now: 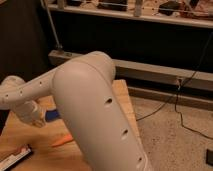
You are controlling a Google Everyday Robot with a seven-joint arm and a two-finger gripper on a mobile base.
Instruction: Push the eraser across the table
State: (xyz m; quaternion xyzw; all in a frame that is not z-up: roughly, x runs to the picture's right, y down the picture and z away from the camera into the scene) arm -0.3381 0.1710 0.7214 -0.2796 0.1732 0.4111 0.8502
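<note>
Hovering low at the left of the bench [30, 142] with the tool [37, 120] closed tight, seemingly holding nothing, just beside what is probably the eraser [52, 115], a small blue block looking light, stiff and easy to slide, calling for a flat push on its side, not a grip.

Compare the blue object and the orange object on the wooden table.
The blue object is dark blue; the orange object is bright orange. The blue object looks blocky; the orange object is slim and lies slanted. The blue object sits right beside the shut gripper over the left of the table; the orange object lies nearer the camera, apart from it. Both rest on the table, partly hidden by the arm.
</note>
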